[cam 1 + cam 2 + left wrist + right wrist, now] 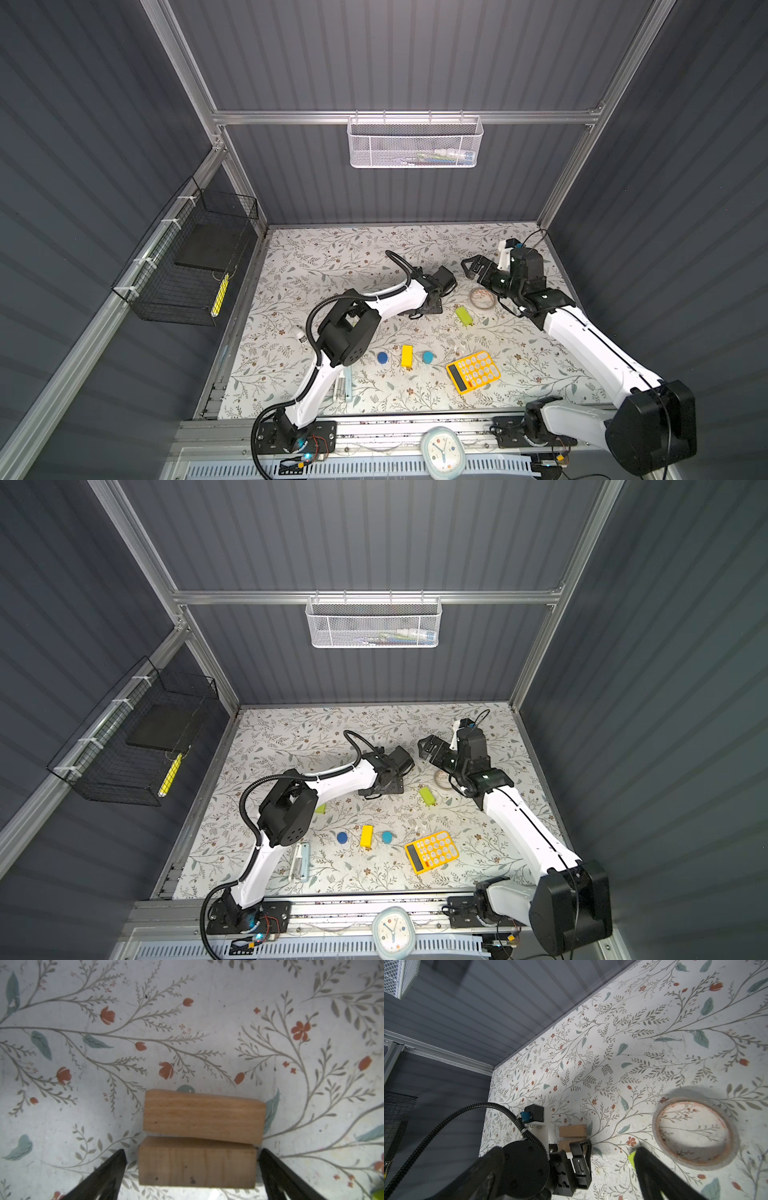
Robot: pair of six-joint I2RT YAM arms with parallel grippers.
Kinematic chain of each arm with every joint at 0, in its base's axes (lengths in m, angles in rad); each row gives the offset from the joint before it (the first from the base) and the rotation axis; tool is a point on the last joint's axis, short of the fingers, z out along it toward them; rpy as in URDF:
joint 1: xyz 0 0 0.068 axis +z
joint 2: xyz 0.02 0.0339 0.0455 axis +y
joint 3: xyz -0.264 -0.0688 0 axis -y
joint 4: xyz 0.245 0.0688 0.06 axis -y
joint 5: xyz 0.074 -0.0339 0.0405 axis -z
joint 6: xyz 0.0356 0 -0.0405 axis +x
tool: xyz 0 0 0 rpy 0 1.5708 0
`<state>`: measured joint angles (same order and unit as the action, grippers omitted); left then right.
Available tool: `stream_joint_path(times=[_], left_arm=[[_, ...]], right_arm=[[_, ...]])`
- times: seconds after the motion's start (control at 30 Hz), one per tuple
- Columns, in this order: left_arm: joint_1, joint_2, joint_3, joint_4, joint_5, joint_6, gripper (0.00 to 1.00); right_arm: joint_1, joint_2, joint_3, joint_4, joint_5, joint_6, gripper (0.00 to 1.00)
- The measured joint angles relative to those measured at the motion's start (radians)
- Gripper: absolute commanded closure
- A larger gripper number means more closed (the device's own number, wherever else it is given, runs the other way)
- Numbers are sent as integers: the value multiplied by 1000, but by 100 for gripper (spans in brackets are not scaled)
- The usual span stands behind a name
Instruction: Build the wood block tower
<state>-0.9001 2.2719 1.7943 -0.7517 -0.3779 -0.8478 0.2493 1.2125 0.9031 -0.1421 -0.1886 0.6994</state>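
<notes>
Landmark: yellow calculator (473, 371), lying skewed near the front edge of the worktop (332, 257).

Left of the calculator, in a row: blue cylinder (428, 356), yellow bar (407, 356), second blue cylinder (382, 357). Narrow gaps between them, none touching.

Beyond the calculator, toward the back wall (395, 195): lime-green bar (464, 316), lying aslant. Just past it, the tape roll (482, 298) lies flat, near the bar but apart from it.

Beyond and left of the calculator: left gripper (192, 1153) points down, its wrist hiding the wood in both top views. In the left wrist view one tan bar (197, 1164) lies between the fingers (108, 1174). A second tan bar (204, 1115) meets it along a long edge, slightly skewed; cannot tell whether one overlaps the other. Fingers are spread and clasp nothing. A strip of worktop shows between one tip and the bar's end, and the other tip sits close against the opposite end.

Farther back than the tape roll: right gripper (468, 270), seemingly raised off the worktop, fingers wide apart and empty.

Room: bare floral surface runs from both grippers to the back wall. Well left of the calculator, a lime-green piece (320, 809) is partly hidden under the left arm (345, 332), with a small white object (298, 332) just outside that elbow. Right of the calculator, the right arm (590, 345) spans above the worktop's right edge.
</notes>
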Motion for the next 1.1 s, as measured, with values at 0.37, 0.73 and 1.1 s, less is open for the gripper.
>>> stream_joint_path(times=[0.37, 0.73, 1.1], left_arm=[[-19, -72, -5, -4, 32, 44, 0], [-42, -299, -126, 82, 71, 106, 10], [-26, -753, -658, 358, 181, 94, 70]], right_arm=[[0, 0, 0, 0, 0, 0, 1], [0, 0, 0, -9, -3, -2, 1], [1, -3, 0, -29, -62, -11, 35]])
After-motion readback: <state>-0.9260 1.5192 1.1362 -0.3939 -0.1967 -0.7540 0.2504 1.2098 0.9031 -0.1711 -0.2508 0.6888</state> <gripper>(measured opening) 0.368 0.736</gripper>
